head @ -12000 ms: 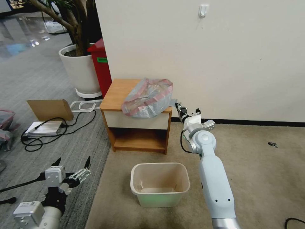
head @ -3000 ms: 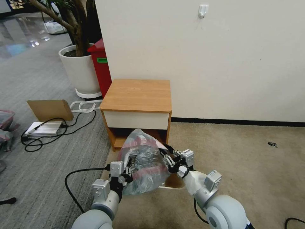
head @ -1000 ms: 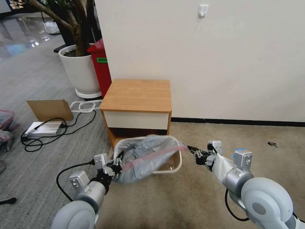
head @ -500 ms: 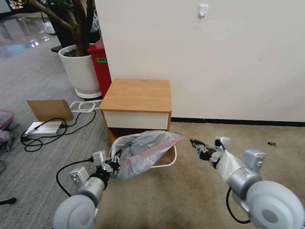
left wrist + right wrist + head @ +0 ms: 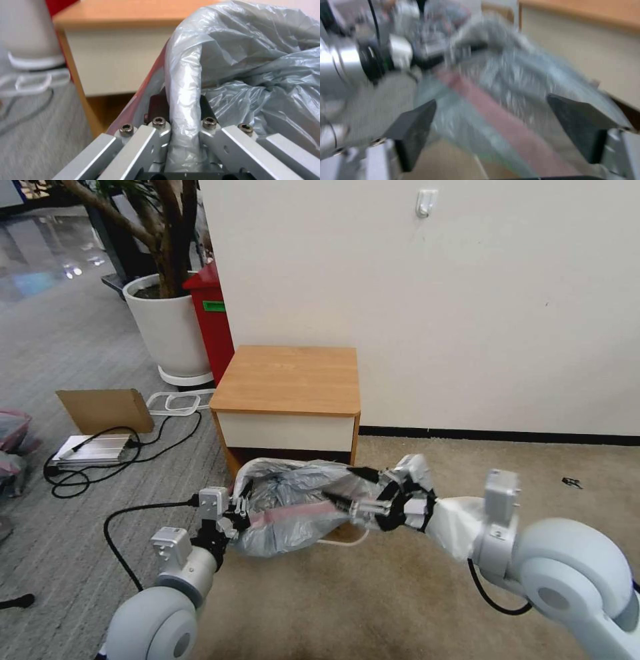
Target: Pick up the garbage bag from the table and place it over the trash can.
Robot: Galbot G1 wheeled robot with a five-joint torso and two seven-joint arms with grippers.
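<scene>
The crinkled grey garbage bag [image 5: 293, 507] with its pink-red band lies bunched over the trash can, of which a strip of cream rim [image 5: 347, 541] shows below it. My left gripper [image 5: 237, 513] is shut on the bag's left edge. In the left wrist view a fold of the bag [image 5: 250, 62] runs between that gripper's [image 5: 181, 100] closed fingers. My right gripper [image 5: 347, 487] stands open against the bag's right side. Its wrist view has the bag [image 5: 506, 82] ahead of the spread gripper [image 5: 500, 120]. The table [image 5: 290, 377] behind is bare.
A tall red bin [image 5: 212, 320] and a white plant pot [image 5: 167, 323] stand left of the table by the wall. Cardboard [image 5: 105, 409], a metal box [image 5: 93, 447] and cables lie on the grey floor at left. Beige carpet [image 5: 533, 460] spreads to the right.
My right gripper, which stood apart from the bag to its right, has swung left to the bag's right side with its fingers apart. The bag has sunk lower over the can; the left gripper keeps its hold.
</scene>
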